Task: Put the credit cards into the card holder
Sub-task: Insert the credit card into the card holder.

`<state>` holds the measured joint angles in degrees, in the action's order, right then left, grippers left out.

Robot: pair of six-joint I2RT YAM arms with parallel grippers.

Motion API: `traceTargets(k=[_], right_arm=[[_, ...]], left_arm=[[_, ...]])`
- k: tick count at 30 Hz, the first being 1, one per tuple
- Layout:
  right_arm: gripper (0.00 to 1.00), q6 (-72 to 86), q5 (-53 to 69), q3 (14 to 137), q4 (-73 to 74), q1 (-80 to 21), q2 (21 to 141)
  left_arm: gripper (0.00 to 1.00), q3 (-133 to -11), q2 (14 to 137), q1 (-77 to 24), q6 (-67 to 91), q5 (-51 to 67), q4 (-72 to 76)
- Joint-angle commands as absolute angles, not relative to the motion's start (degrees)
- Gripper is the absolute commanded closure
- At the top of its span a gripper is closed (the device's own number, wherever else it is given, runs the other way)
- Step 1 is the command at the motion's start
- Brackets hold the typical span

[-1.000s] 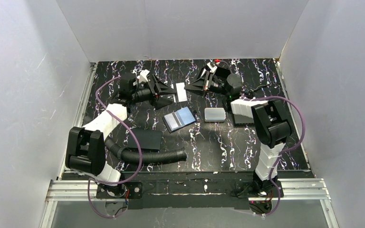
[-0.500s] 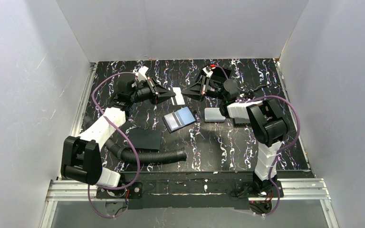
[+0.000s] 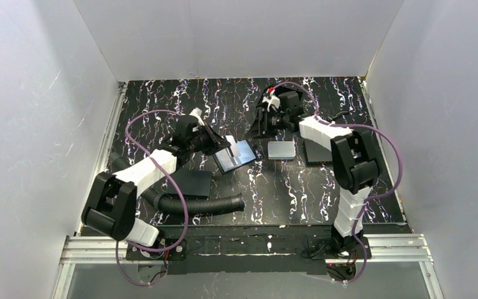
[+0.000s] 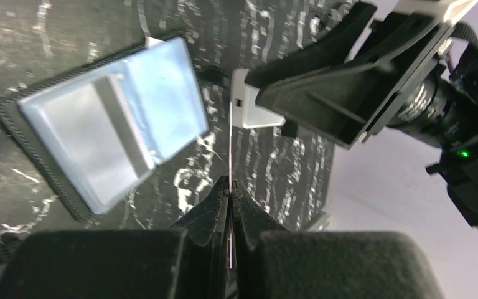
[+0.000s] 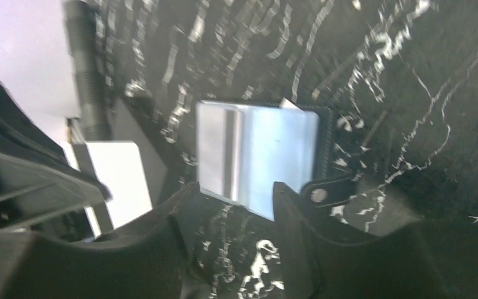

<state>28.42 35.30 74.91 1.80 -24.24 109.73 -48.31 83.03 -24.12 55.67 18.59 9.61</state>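
Note:
The card holder (image 3: 218, 164) lies open mid-table, its stitched black edge (image 4: 36, 163) and snap tab (image 5: 333, 187) showing. A blue credit card (image 3: 241, 151) (image 4: 162, 93) (image 5: 280, 156) and a paler one (image 4: 81, 143) lie on its open face. My left gripper (image 3: 223, 144) (image 4: 231, 187) is shut on a white credit card (image 3: 231, 141), which is edge-on in the left wrist view (image 4: 231, 143) and broad in the right wrist view (image 5: 115, 180), just left of the holder. My right gripper (image 3: 260, 128) (image 5: 233, 193) hovers open behind the holder, holding nothing.
A silver-grey rounded case (image 3: 281, 149) lies right of the holder. Flat black pads sit at front left (image 3: 190, 182) and under the right arm (image 3: 316, 154). A ribbed black hose (image 3: 202, 204) runs along the front. White walls enclose the table.
The white card passed from my right gripper to my left, which shut on it and carried it forward to the holder. The right gripper opened and moved down.

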Motion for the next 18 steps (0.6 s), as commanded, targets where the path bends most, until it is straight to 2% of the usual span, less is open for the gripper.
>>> traceTargets(k=[1, 5, 12, 18], right_arm=[[0.55, 19.2, 36.9, 78.2, 9.3, -25.1, 114.4], [0.65, 19.4, 37.5, 77.9, 8.0, -25.8, 115.9], [0.63, 19.0, 34.1, 76.9, 7.1, -26.4, 117.7], [0.69, 20.0, 30.9, 74.9, 6.8, -26.2, 118.3]], left_arm=[[1.0, -47.0, 86.9, -24.0, 55.5, 14.6, 10.9], [1.0, -45.8, 89.0, -23.6, 56.0, 14.3, 11.4], [1.0, -44.5, 92.9, -22.3, 55.0, 16.9, 14.7], [1.0, -44.7, 96.2, -21.9, 53.6, 19.6, 18.7]])
